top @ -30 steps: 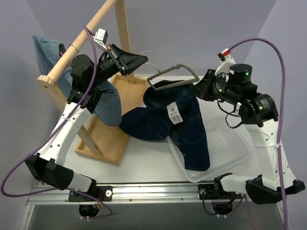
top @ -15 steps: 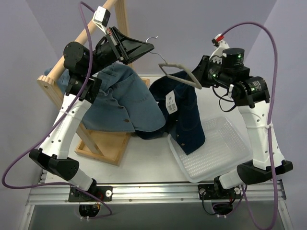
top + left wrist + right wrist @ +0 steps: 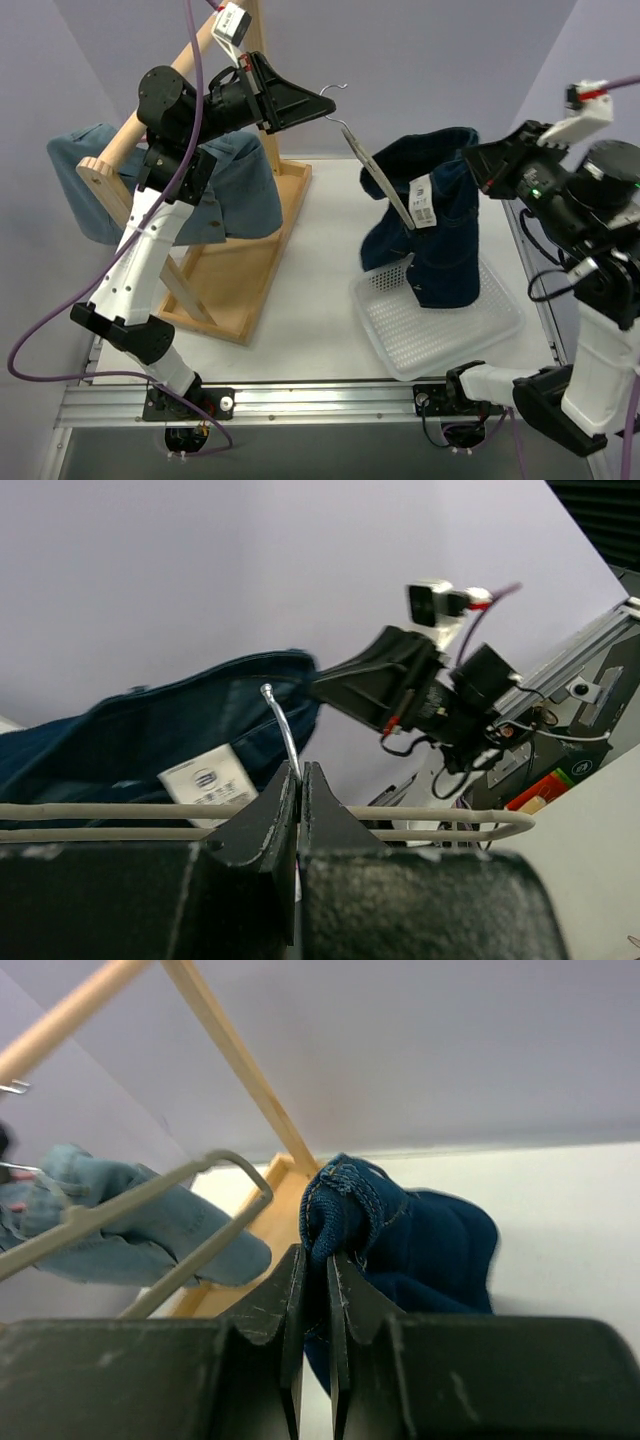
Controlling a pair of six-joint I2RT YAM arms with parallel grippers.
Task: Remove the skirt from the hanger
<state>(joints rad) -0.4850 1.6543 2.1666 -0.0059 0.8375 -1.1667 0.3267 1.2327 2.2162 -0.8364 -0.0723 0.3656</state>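
Note:
The dark blue denim skirt hangs in the air over the tray, a white tag on its left side. My right gripper is shut on its waistband and holds it up. The grey hanger hangs tilted to the skirt's left, its lower end still against the skirt. My left gripper is shut on the hanger's metal hook, high near the rack. In the left wrist view the hanger's bars run across behind the fingers, and the skirt shows beyond them.
A wooden clothes rack stands at left with a light blue denim garment draped over its rail. A white mesh tray lies on the table below the skirt. The table's right edge is close to the right arm.
My right gripper has lifted the skirt up and to the right, away from the hanger. My left gripper has raised the hanger slightly. The light blue garment has swung back to the left under the rail.

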